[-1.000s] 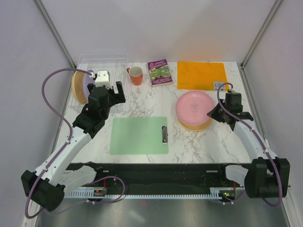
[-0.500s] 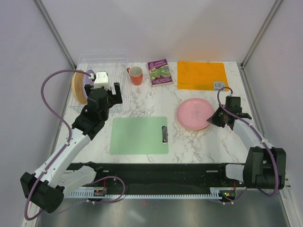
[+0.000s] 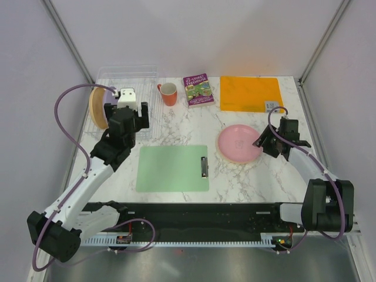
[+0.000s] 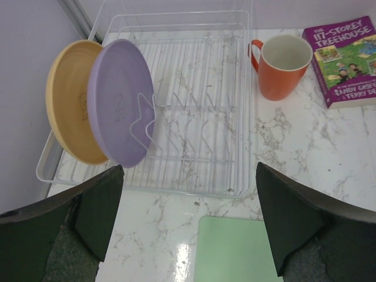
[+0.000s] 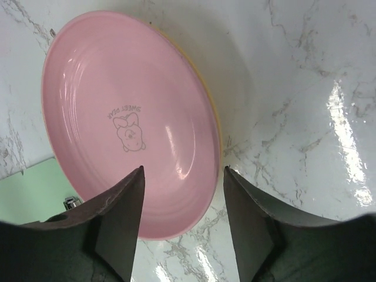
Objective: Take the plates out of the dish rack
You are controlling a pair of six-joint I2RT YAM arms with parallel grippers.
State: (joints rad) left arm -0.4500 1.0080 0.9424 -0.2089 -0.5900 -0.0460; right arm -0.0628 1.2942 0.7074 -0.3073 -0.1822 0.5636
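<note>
Two plates in the dish rack [image 4: 200,123], pincers empty.
Your left gripper [image 4: 188,176] gapes wide over the rack, behind-left of the clipboard [image 3: 172,168]; the lilac plate [image 4: 120,108] sits just beside the tan plate [image 4: 67,100], so a sloppy pinch may drag both. Your right gripper [image 5: 183,176], open over the pink plate [image 5: 117,106] right of the clipboard, could nudge it.

An orange-red mug [image 3: 168,93] stands upright at the back of the white marble tabletop [image 3: 176,126]; just right lies a purple book [image 3: 197,90], then a flat orange sheet [image 3: 249,93]; a green clipboard [image 3: 172,168] lies nearer, clip rightward.
</note>
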